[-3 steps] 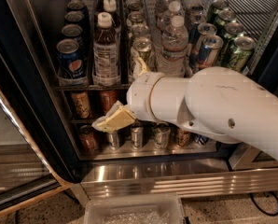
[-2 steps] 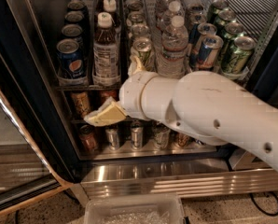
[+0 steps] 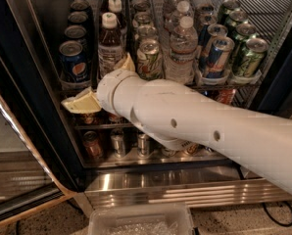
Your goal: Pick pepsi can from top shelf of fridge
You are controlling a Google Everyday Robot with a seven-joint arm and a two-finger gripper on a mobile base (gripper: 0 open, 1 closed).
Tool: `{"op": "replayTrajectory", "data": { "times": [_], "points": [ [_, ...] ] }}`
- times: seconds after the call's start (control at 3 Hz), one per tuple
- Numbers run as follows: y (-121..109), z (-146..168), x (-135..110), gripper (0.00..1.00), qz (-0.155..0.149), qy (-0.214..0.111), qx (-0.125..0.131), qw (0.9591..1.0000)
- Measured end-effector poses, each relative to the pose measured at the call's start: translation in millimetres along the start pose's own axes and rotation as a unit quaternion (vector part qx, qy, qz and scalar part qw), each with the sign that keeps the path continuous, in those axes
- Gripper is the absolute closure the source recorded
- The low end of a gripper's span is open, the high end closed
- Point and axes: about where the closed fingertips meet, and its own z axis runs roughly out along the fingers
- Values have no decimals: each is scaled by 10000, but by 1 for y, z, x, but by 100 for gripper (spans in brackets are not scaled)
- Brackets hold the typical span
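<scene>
Gripper (image 3: 97, 82) near dark blue pepsi can (image 3: 73, 63)

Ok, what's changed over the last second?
The gripper has moved left across the open fridge. Its lower finger now sits just below the front pepsi can on the top shelf. Its fingers are spread and hold nothing. The cans and bottles stayed where they were.
</scene>
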Motion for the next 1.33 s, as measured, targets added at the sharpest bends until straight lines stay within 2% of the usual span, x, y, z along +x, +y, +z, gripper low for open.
{"op": "replayTrajectory", "data": {
  "times": [0.33, 0.67, 1.0, 1.33],
  "points": [
    [20, 21, -15, 0, 137, -59, 269, 9995],
    [20, 21, -15, 0, 137, -60, 267, 9995],
    [19, 23, -19, 0, 189, -84, 148, 9997],
    [3, 8, -17, 0, 190, -56, 234, 9995]
  ]
}}
